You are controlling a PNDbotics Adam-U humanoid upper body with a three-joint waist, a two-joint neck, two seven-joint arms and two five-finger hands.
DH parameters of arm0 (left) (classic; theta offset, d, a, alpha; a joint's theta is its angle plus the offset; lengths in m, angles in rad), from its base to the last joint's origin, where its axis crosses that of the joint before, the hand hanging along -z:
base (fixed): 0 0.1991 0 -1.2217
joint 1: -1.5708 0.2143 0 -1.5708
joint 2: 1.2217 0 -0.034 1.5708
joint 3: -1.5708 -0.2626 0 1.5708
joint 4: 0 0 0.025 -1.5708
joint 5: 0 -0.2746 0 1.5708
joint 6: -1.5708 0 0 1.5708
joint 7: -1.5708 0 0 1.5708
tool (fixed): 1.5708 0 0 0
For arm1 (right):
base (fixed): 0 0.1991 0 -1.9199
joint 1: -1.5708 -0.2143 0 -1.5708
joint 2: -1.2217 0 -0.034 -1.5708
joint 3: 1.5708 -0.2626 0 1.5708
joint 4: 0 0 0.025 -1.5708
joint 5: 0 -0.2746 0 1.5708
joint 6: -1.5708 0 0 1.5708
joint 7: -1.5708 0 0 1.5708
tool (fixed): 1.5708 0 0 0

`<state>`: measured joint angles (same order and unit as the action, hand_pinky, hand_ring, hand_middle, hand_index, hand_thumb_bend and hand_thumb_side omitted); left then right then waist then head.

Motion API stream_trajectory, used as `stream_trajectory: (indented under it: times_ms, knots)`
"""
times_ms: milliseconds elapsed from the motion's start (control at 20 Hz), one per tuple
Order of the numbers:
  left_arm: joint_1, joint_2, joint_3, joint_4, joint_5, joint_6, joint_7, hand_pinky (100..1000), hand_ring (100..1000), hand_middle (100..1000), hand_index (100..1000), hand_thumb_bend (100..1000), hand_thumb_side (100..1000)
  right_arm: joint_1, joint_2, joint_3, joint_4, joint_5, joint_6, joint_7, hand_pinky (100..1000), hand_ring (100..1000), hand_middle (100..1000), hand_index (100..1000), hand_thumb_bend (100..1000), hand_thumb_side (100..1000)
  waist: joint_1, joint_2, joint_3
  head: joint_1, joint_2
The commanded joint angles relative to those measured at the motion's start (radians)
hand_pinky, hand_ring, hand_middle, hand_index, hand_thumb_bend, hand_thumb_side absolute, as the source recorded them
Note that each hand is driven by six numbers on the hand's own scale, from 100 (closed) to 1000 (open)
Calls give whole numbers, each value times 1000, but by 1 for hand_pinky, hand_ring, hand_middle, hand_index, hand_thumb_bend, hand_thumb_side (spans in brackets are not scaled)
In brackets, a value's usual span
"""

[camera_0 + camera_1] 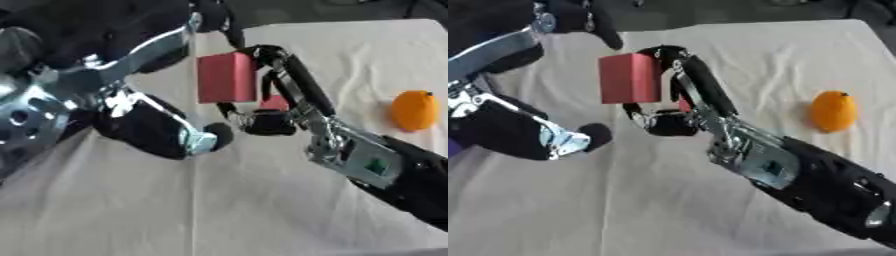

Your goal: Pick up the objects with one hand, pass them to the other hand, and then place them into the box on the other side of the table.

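Fingers (pixel 702 85) of the right hand (pixel 677 107) pinch the red rectangular block (pixel 630 78) aloft, offering it for handover; the left hand (pixel 162 127) waits beside, seemingly uncurled. An orange round fruit (pixel 834 111) lies on the white cloth-covered table (pixel 623 210).

Soft even light, faint shadows on the white cloth (pixel 262 210), slight overall blur

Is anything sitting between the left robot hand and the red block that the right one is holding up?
Nothing visible does. The red rectangular block is pinched in the right robot hand, raised over the white cloth-covered table. The left robot hand is beside it, with only open space between. The orange fruit lies off to the right.
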<state>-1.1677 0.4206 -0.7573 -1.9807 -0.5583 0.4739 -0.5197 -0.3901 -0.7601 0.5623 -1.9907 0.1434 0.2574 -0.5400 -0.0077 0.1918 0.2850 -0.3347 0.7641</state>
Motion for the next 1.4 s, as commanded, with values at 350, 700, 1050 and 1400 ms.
stream_trajectory:
  times_ms: [350, 700, 1050, 1400]
  knots:
    - [-6, -44, -16, 97, -35, -11, 135, 891, 775, 756, 791, 510, 238, -31, 5, -2, -9, -24, 46, -25, 243, 586, 409, 431, 340, 100, 6, 5, 4, 0, -4]
    - [4, -81, -46, 200, -66, -43, 191, 884, 770, 749, 786, 502, 218, -37, 11, 2, -9, -19, 47, -31, 243, 585, 408, 430, 339, 100, 8, 7, 4, 13, -12]
    - [8, -95, -53, 252, -78, -66, 210, 881, 772, 749, 786, 509, 226, -40, 13, -1, -9, -6, 40, -35, 244, 583, 408, 430, 339, 100, 7, 11, 2, 12, -4]
    - [16, -116, -56, 319, -104, -86, 241, 885, 777, 757, 814, 507, 236, -44, 17, 0, -9, 0, 32, -37, 245, 580, 408, 429, 343, 100, 8, 16, 1, 13, -9]
